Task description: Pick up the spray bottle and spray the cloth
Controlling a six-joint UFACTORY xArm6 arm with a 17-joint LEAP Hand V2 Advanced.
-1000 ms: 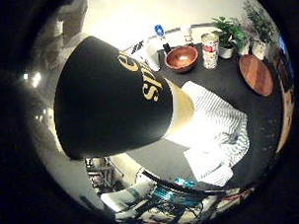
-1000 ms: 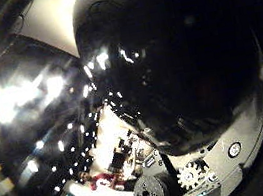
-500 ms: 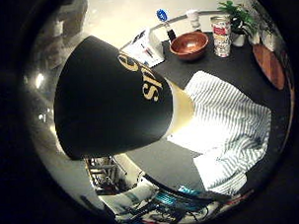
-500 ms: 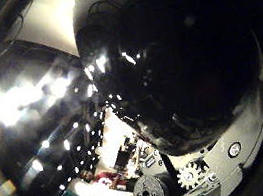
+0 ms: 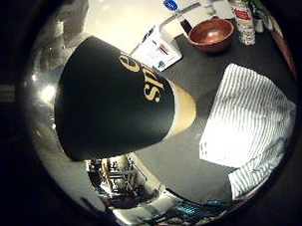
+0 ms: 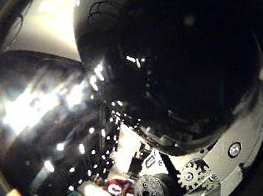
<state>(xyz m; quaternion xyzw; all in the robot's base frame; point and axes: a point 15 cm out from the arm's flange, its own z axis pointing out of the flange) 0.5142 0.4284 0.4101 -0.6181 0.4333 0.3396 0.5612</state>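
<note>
In the little finger side palm view, the black spray bottle [image 5: 115,99] with its gold band fills much of the frame, so it sits tight against the palm of the hand, and it looks lifted clear of the dark table [image 5: 190,82]. The striped cloth [image 5: 251,124] lies flat on the table below and beyond the bottle's banded end. Compared with a second ago the cloth takes up slightly more of this view and has slid further from the bottle, while the brown bowl [image 5: 211,33], the can [image 5: 242,20] and the white box [image 5: 156,50] have drifted toward the far edge. Since the whole picture has shifted, that is the camera travelling: the hand is carrying the bottle sideways, away from over the cloth. In the thumb side palm view the bottle's glossy black body again crowds the frame, with geared parts of the hand [image 6: 195,178] beneath it, unchanged from before. I cannot tell how the fingers stand, since neither view shows them round the bottle. My judgement: the pick-up is done, and what remains is aiming the nozzle at the cloth and squeezing the trigger.
</note>
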